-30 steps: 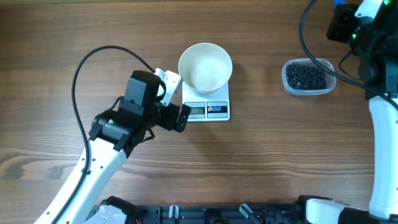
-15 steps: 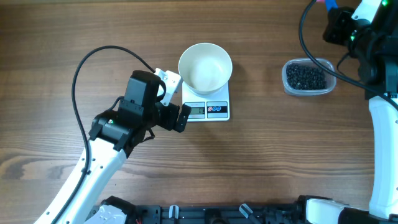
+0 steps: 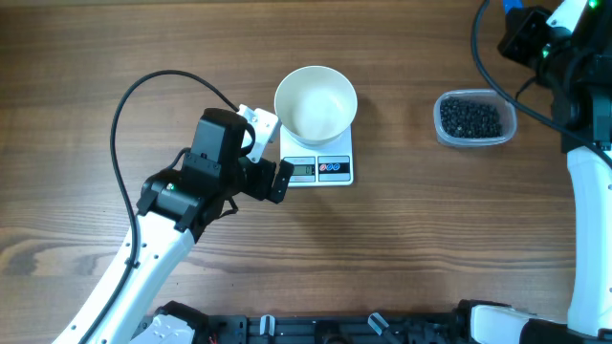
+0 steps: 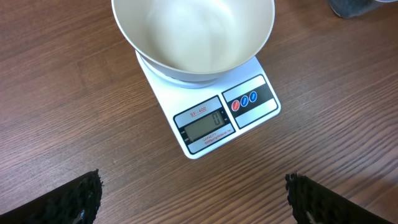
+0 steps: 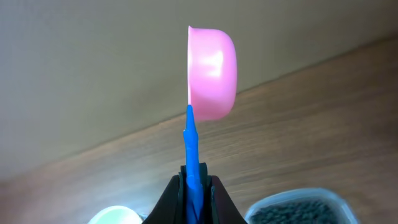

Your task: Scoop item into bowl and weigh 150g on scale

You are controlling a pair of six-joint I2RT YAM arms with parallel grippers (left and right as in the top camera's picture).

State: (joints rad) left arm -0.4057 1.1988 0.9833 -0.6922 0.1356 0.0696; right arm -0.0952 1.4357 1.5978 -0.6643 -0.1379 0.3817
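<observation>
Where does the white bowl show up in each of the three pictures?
Overhead: bowl centre top, on the scale.
Left wrist: bowl top centre, on the scale.
Right wrist: only a pale rim at the bottom edge, left.
Shared landmark: bead tub, right of the bowl.

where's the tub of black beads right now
In the overhead view the clear tub of beads sits on the right, well apart from the scale and bowl.
</observation>
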